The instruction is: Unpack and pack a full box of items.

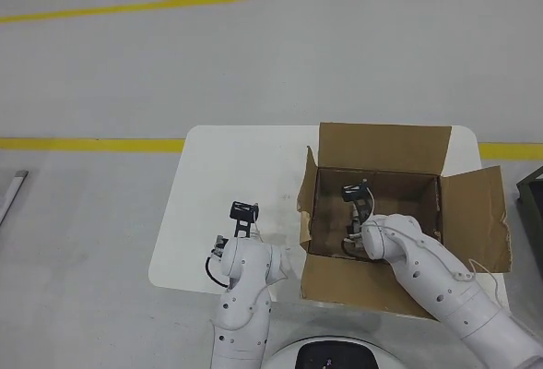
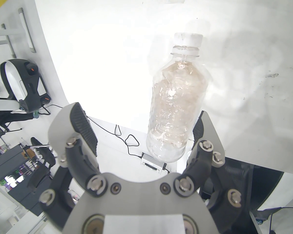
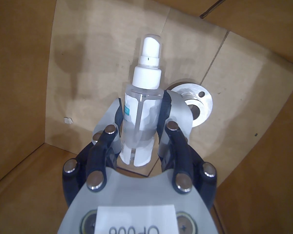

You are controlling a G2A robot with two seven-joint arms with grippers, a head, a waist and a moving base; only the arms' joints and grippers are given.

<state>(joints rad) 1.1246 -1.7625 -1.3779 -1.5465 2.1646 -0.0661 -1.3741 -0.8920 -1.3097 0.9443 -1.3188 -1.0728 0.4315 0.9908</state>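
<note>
While the right gripper (image 3: 142,103) is being held part open deep inside the cardboard box (image 3: 26,74), a clear spray bottle (image 3: 146,74) is being framed at its body between the two dark pads (image 3: 166,103). Its white pump head, under a clear cap, is being pointed away from the wrist toward the box's inner cardboard. A white label with a small teal patch is being carried around the bottle's body; its print is too small to be read. A white sticker with dark print is being shown on the gripper's base plate, cut off by the frame edge. Just beside the bottle, against the box's inside, a round metal flange (image 3: 200,105) with bolt holes is lying, partly hidden behind one finger.

Outside the box, on the robot's left of it, the left gripper (image 2: 139,112) is being held released over the white table (image 1: 216,166), its fingers spread wide. A clear plastic bottle (image 2: 178,98) with a white cap is being framed between them, close against one pad (image 2: 197,127) and well apart from the other. Whether it is resting on the table cannot be told. The box itself is standing on the table with its flaps folded outward.
</note>
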